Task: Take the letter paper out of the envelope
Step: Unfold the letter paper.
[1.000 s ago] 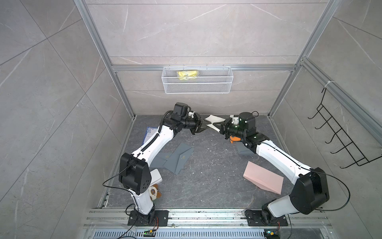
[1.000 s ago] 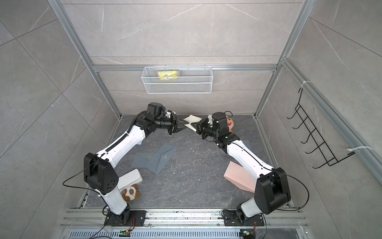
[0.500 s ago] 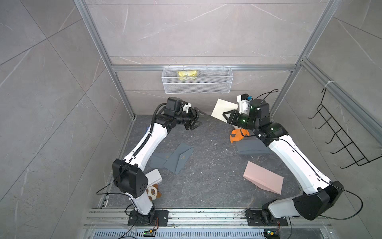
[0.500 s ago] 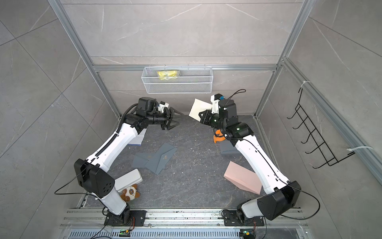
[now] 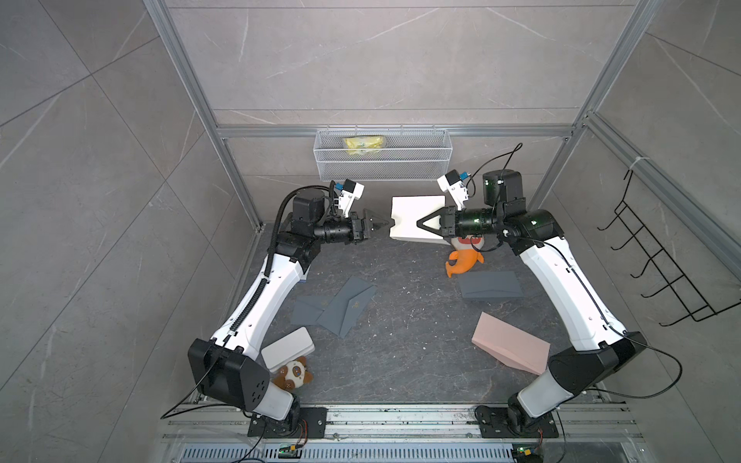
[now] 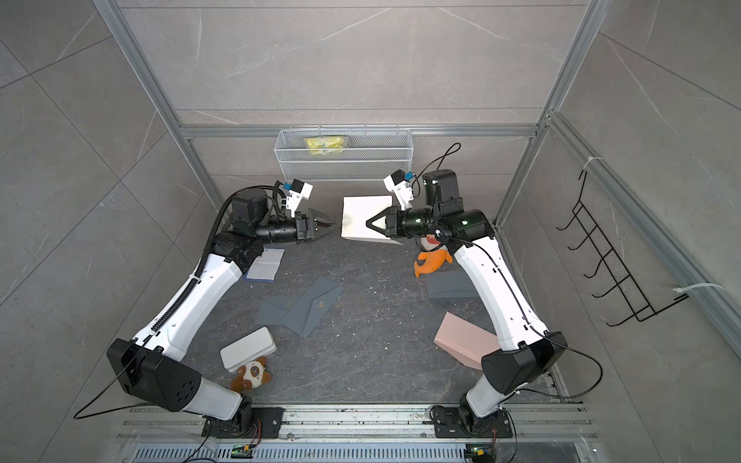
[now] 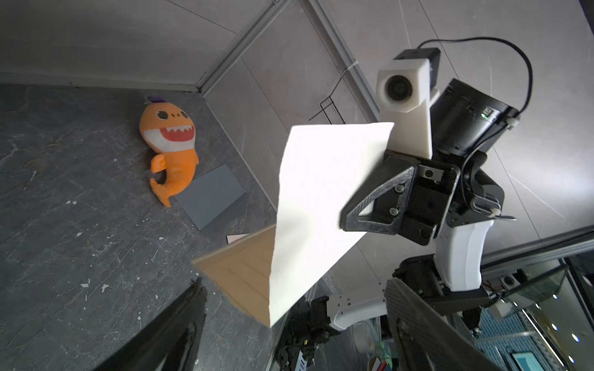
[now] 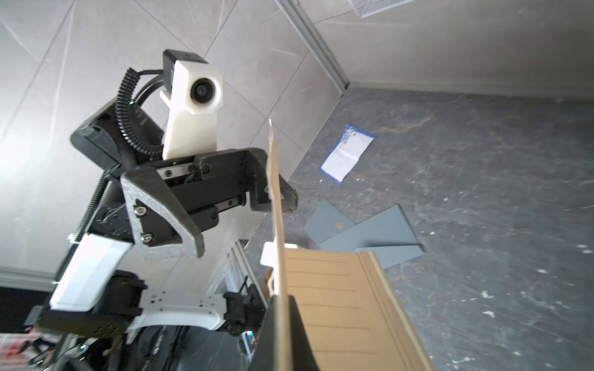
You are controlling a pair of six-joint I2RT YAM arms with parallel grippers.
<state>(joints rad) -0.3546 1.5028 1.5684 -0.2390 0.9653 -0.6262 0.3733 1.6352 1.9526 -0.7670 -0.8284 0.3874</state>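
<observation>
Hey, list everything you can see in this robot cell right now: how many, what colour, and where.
letter paper: one, cream, held in the air at the back
envelopes: three, it seems, dark grey, two overlapping on the floor left of centre, one on the right
shark plush: one, orange, beside the right envelope
block: one, pink, front right
case: one, white, front left
plush animal: one, brown and white, beside the case
leaflet: one, white and blue, under the left arm
wire basket: one, white, back wall
packet: one, yellow, in the basket
hook rack: one, black, right wall
left gripper: one, black, open, facing the paper
right gripper: one, black, shut on the paper
</observation>
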